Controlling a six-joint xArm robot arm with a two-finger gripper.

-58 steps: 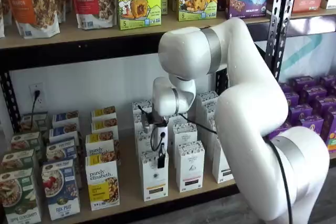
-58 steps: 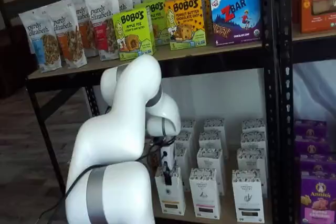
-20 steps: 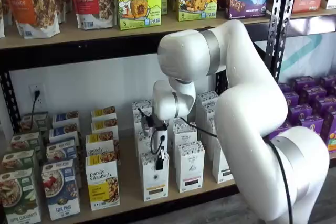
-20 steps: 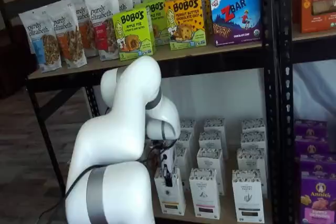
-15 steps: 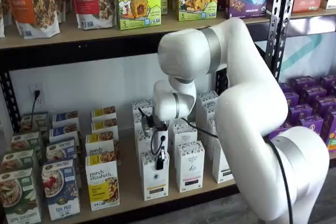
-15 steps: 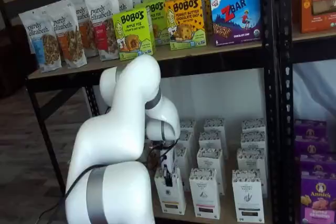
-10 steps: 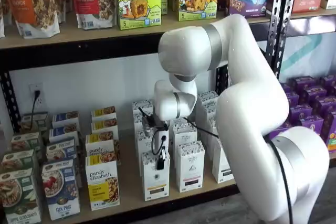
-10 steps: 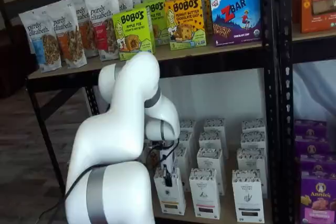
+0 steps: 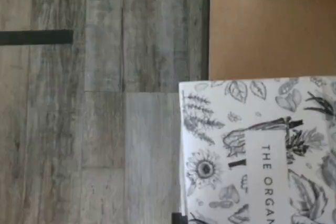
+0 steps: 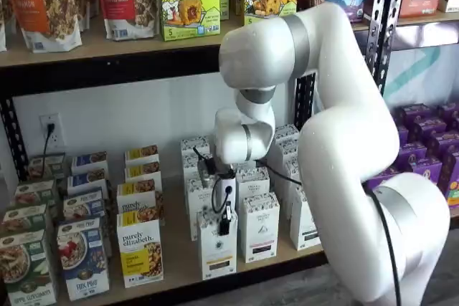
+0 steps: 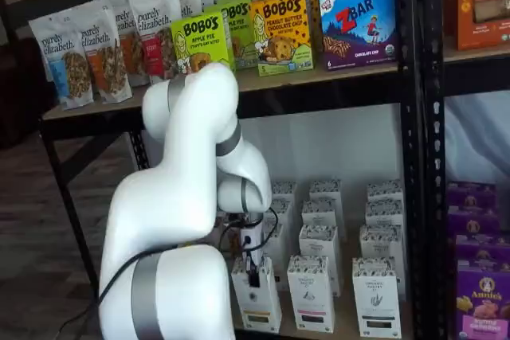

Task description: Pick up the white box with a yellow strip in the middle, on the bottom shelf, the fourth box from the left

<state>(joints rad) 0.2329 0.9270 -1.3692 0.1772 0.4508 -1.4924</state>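
Observation:
The white box point(image 10: 217, 249) stands at the front of the bottom shelf point(image 10: 179, 266), slightly tilted, with a thin yellow strip low on its face. My gripper point(image 10: 224, 224) reaches down over its speckled top and is shut on it, one black finger lying on the box's front. Both shelf views show this grip, with the white box point(image 11: 256, 298) under the gripper point(image 11: 253, 273) behind the white arm. In the wrist view the box's flower-patterned top point(image 9: 262, 156) fills the corner, over the tan board point(image 9: 262, 35) and the grey plank floor.
Like white cartons point(image 10: 259, 227) stand close to the right of the held box and in rows behind it. A purely elizabeth box point(image 10: 140, 249) stands to the left. Purple boxes point(image 10: 430, 141) fill the neighbouring rack past the black upright point(image 10: 376, 26).
The gripper and the held white box have shifted out towards the shelf's front edge and a little right. The arm's elbow has risen.

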